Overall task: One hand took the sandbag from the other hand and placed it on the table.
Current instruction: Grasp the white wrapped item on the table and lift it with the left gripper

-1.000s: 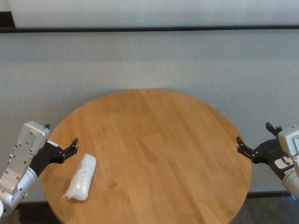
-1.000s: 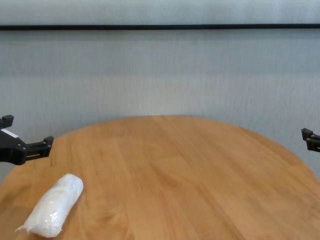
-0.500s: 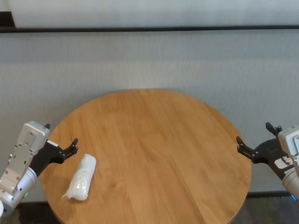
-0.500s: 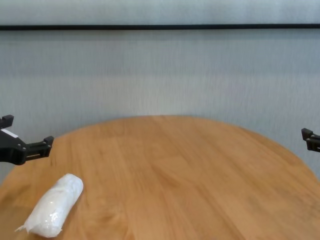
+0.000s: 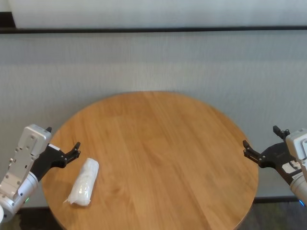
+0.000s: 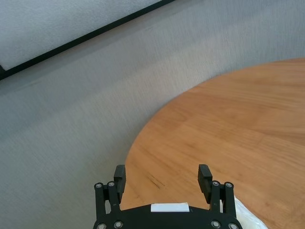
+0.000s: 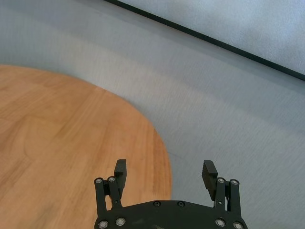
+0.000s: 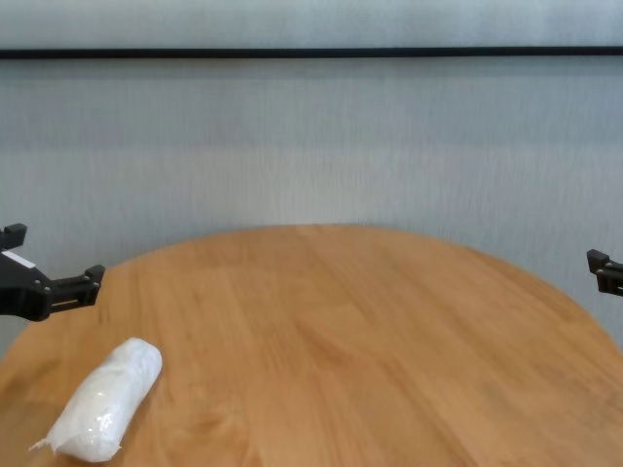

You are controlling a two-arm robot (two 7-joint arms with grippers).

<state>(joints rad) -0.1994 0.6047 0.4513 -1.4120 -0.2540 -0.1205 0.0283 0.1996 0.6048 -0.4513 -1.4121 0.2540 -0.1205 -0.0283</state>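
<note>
The sandbag (image 5: 83, 182), a white bag in clear plastic, lies on the round wooden table (image 5: 163, 143) near its front left edge. It also shows in the chest view (image 8: 102, 401), and its end shows in the left wrist view (image 6: 246, 217). My left gripper (image 5: 62, 138), with a small white sticker, is open and empty just left of the bag, above the table's left edge. My right gripper (image 5: 260, 136), with a white label, is open and empty off the table's right edge.
A grey textured wall (image 5: 153, 62) with a black horizontal strip stands behind the table. The table top (image 8: 341, 341) bears nothing besides the bag. The wrist views show the left fingers (image 6: 120, 171) and the right fingers (image 7: 121, 167) spread wide with nothing between them.
</note>
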